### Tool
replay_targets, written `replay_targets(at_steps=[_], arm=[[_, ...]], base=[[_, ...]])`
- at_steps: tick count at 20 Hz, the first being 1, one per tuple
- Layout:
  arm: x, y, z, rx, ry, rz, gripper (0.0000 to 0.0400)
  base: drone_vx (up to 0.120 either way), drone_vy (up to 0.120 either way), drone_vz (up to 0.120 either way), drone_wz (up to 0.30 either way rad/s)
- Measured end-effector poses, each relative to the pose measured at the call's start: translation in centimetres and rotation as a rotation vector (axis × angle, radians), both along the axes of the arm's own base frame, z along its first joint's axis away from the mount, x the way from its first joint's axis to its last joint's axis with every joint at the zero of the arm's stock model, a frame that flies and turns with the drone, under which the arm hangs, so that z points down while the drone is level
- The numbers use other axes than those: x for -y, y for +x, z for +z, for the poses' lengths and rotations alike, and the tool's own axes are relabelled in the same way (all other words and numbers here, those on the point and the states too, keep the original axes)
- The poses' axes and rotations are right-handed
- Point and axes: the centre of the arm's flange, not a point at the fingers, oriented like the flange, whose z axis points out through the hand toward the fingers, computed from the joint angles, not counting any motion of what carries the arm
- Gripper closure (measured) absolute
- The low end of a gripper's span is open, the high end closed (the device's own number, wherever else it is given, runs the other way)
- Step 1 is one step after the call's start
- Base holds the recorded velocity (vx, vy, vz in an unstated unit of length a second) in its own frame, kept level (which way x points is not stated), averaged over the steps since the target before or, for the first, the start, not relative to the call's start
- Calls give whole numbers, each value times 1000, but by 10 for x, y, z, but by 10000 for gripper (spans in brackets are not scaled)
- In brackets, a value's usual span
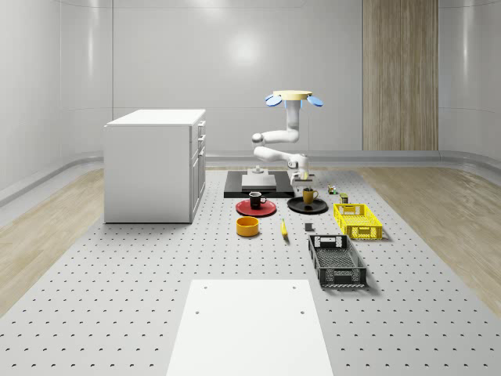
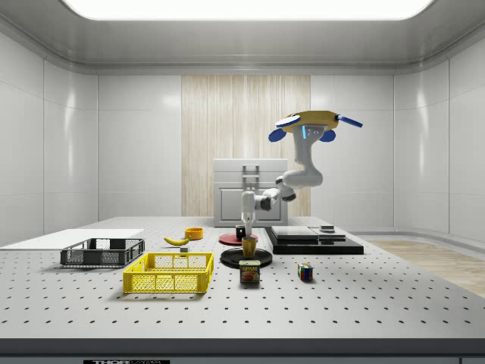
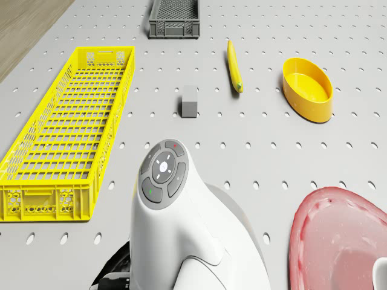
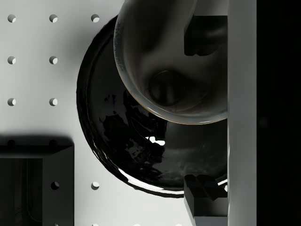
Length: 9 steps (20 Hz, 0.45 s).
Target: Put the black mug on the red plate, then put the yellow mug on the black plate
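The yellow mug (image 1: 310,196) stands upright on the black plate (image 1: 297,207). My gripper (image 1: 303,186) hangs open just above it, under the drone (image 1: 293,97), which hovers over the black platform's far right part. From the side, the gripper (image 2: 248,232) sits right over the yellow mug (image 2: 249,246). Looking down from the wrist, the mug's (image 4: 164,70) opening lies toward one edge of the black plate (image 4: 127,141), and the fingers (image 4: 204,35) stand wide apart. The black mug (image 1: 257,199) stands on the red plate (image 1: 244,208).
A yellow bowl (image 1: 248,225), a banana (image 1: 283,228) and a small grey block (image 3: 189,101) lie in front of the plates. A yellow crate (image 1: 358,220) and a grey crate (image 1: 337,260) stand at the whole-scene view's right. White cabinet (image 1: 156,164) at left; black platform (image 1: 235,188) behind; can (image 2: 249,271) and cube (image 2: 305,271) nearby.
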Motion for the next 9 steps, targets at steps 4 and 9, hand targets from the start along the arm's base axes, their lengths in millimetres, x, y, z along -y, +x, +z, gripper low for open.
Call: replay_targets(at_steps=[4, 9], arm=[[0, 0, -13, 0, 0, 0, 7], [0, 0, -20, 0, 0, 0, 2]], base=[[0, 0, 0, 0], [0, 0, 0, 0]])
